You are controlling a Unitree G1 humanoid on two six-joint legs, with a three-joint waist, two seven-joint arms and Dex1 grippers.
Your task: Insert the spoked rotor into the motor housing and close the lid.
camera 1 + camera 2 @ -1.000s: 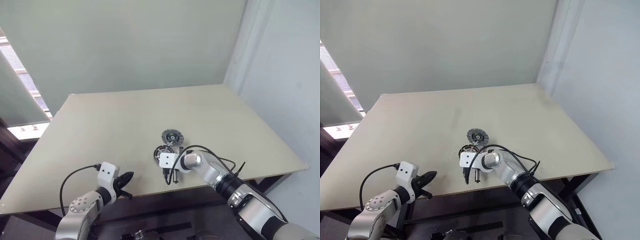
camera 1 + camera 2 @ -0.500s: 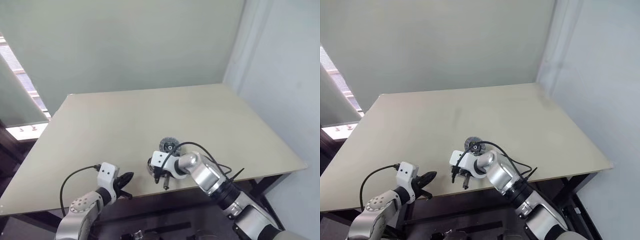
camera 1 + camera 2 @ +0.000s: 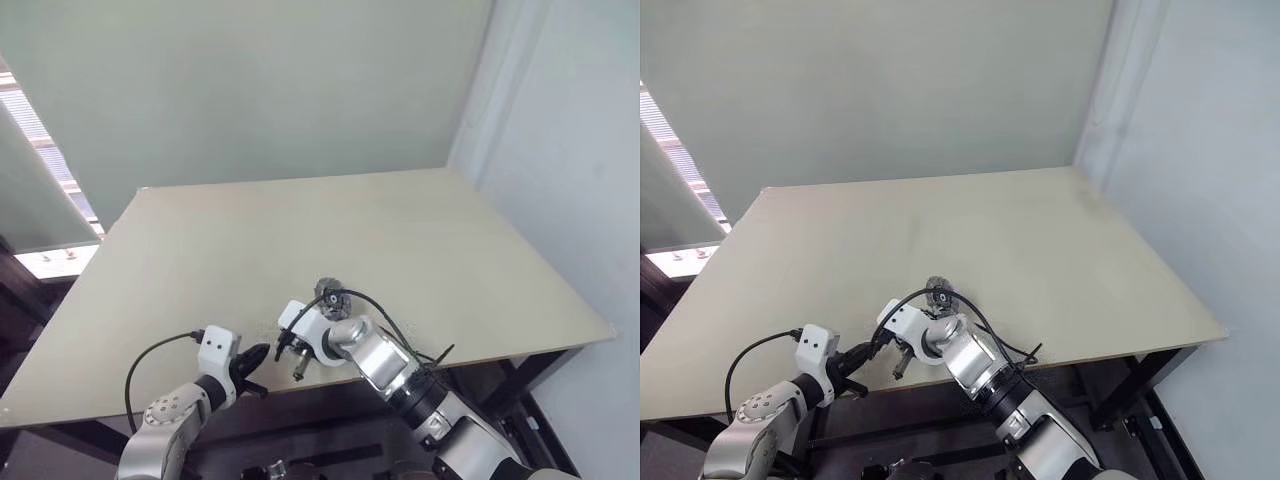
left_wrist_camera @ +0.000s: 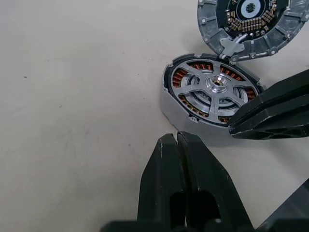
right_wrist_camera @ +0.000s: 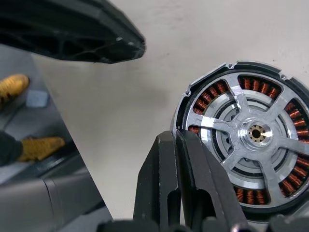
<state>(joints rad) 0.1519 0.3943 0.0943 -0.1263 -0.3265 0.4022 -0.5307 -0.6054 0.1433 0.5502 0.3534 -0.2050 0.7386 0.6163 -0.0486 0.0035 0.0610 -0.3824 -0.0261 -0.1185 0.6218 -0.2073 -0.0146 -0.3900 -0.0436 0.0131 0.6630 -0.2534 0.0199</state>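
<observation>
On the desk (image 3: 420, 230), the right pincer (image 4: 270, 113), pressed together and empty, had swung left to the motor housing (image 4: 193, 104). The spoked rotor (image 4: 215, 87) sat inside already; the lid (image 4: 251, 21) stood open. The left pincer (image 4: 179, 164) stayed pressed together nearby.

Beige worktop (image 3: 1040, 250), wide and mostly bare. Near its front edge: small round motor housing (image 3: 937, 292), largely masked by right gripper (image 3: 902, 358); lid open. Left gripper (image 3: 853, 372) at front edge, jaws together, just beside right gripper.
</observation>
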